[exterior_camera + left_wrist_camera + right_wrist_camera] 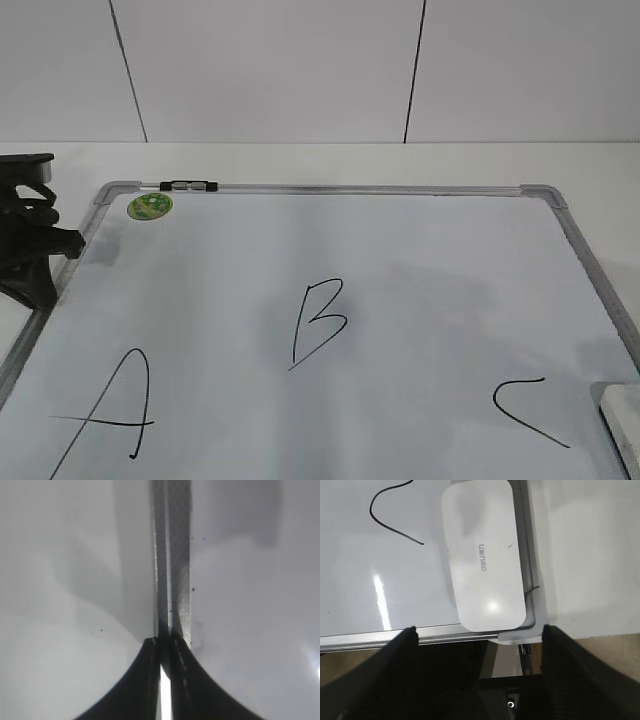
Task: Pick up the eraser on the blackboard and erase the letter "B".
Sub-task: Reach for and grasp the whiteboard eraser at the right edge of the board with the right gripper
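The blackboard [400,300] is a white board with a silver frame that fills the table. The black letter "B" [318,322] is at its middle, between "A" [110,415] and "C" [528,408]. The white eraser [484,560] lies flat at the board's near right corner; only its edge [622,425] shows in the exterior view. My right gripper [480,635] is open, its fingers spread wide above the board's near edge, just short of the eraser. My left gripper [165,642] is shut and empty over the board's left frame rail [172,555]; it also shows in the exterior view [40,240].
A round green magnet [150,206] sits at the board's far left corner beside a black clip [190,185] on the top rail. The table edge and a dark stand [510,680] lie below the board in the right wrist view. A white wall stands behind.
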Controlling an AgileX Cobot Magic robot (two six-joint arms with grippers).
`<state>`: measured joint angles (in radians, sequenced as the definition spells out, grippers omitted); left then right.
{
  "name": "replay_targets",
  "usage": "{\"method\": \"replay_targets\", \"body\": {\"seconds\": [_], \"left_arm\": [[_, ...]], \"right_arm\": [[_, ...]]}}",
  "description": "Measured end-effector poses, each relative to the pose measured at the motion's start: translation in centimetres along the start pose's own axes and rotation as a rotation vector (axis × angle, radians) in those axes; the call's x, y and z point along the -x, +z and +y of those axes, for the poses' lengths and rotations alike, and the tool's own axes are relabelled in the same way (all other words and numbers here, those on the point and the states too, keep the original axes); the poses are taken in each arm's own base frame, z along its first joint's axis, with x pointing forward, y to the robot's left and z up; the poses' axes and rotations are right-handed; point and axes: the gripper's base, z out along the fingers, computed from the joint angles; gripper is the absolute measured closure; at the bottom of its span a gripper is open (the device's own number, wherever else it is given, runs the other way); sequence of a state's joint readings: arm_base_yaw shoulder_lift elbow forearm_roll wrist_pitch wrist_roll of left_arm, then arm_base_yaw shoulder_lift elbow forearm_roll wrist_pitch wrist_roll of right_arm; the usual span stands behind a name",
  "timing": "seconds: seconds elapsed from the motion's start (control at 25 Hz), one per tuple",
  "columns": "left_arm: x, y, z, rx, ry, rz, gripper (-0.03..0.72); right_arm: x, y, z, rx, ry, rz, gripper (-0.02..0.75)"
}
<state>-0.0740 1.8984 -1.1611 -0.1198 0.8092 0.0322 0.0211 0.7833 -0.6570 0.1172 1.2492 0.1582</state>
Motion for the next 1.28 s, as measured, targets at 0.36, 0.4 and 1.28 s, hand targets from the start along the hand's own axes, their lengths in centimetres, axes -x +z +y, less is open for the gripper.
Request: {"method": "replay_targets", "body": {"seconds": [0.36, 0.4, 1.28], "left_arm": [[0.0, 0.0, 0.0, 0.000, -0.002, 0.000, 0.671], [0.0, 0.0, 0.0, 0.000, -0.002, 0.000, 0.671], [0.0, 0.0, 0.0, 0.000, -0.002, -0.001, 0.672]], "right_arm": [[0.0, 0.0, 0.0, -0.002, -0.001, 0.000, 0.153], [0.0, 0.0, 0.0, -0.003, -0.001, -0.001, 0.153], [4.0, 4.9, 0.2, -0.025, -0.125, 0.160, 0.085]]}}
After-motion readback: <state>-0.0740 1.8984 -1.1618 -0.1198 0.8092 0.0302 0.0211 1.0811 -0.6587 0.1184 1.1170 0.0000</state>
